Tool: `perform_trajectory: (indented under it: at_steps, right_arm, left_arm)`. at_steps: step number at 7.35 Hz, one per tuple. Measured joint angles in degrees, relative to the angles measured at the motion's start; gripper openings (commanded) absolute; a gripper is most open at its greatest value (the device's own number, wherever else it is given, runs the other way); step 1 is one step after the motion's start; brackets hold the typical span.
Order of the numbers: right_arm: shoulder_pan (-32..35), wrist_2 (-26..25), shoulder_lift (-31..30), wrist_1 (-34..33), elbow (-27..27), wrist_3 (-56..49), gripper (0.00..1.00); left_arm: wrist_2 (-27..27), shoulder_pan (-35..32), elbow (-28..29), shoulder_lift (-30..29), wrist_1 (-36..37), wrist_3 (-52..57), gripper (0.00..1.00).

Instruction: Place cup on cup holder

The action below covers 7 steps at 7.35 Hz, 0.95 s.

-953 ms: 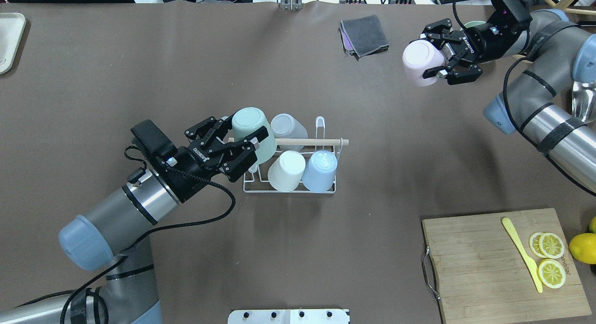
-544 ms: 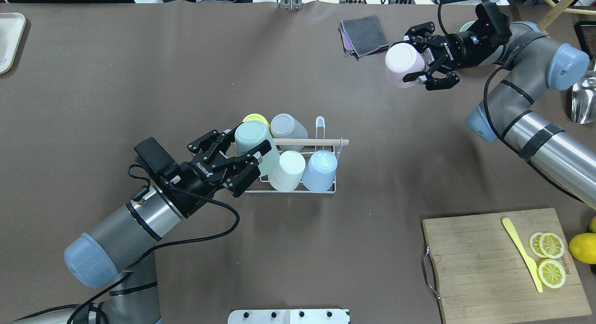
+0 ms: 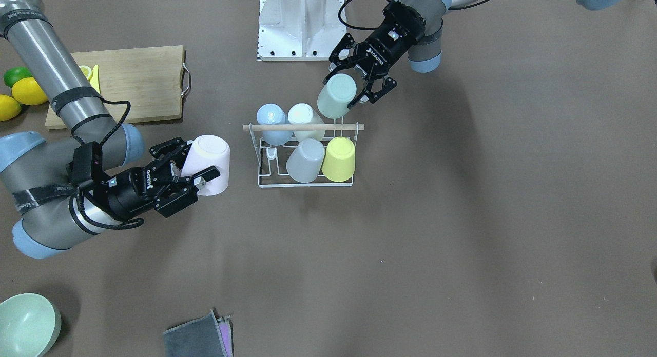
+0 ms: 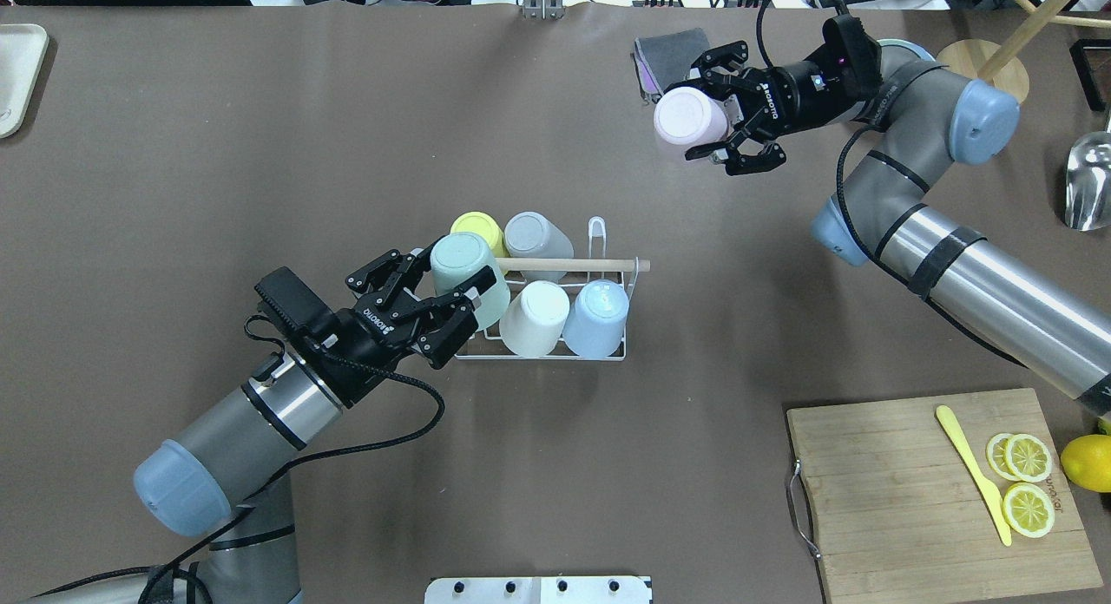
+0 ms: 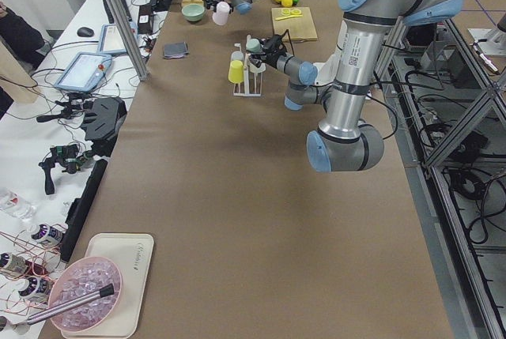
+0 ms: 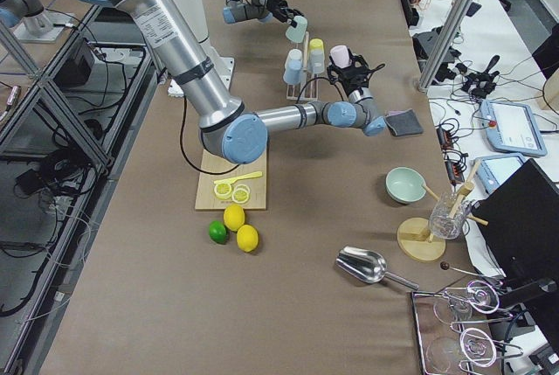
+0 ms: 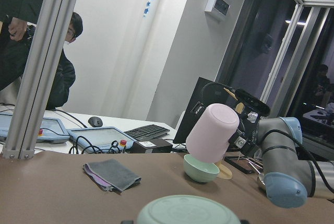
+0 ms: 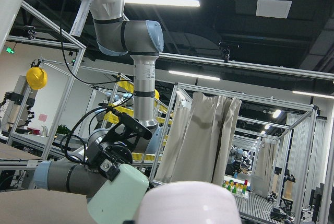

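Four of the cup holder's (image 4: 555,356) six places are filled. A yellow cup (image 4: 476,226) and a grey cup (image 4: 535,235) sit upside down in the row beyond the left gripper (image 4: 458,264). A white cup (image 4: 533,316) and a light blue cup (image 4: 599,312) sit in the near row, off to its right.

The left gripper is clenched around a mint green cup (image 4: 473,283). It holds the cup bottom-up and tilted at the rack's left end, just in front of the yellow cup and right beside the white one. That is the near row's open place. The cup looks to be above or just meeting its prong; whether it has caught cannot be told, and the fingers have not let go, so this placement is probably in its last stage.

The right gripper (image 4: 705,111) grasps a pink cup (image 4: 686,121), also bottom-up, in the air well apart from the rack. A folded grey cloth (image 4: 667,55) lies just beyond it. The bare wire prong (image 4: 596,231), to the right of the grey cup in the far row, is nearer to this gripper than any other part of the rack and seems meant for the pink cup.

What is left, then: seat and release the mint cup, then carry the pink cup across and lower it onto that last prong.
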Motion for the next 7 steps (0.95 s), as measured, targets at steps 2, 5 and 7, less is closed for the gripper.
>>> perform_trajectory:
  at_steps: [2, 5, 7]
  right_arm:
    - [-2.4, 1.58, 1.06, 0.04, -0.17, -0.88, 0.28]
    - [-5.76, 2.69, 1.52, 0.04, -0.3, -2.12, 0.29]
    - [-7.31, 2.7, 1.89, -0.01, -0.8, -2.55, 0.31]
  left_arm:
    - [0.86, 0.21, 0.77, 0.28, -0.9, 0.0, 0.0]
    - [1.31, 0.58, 1.76, 0.18, -1.05, 0.24, 0.98]
    - [3.74, 0.87, 1.92, -0.15, -1.26, 4.12, 0.98]
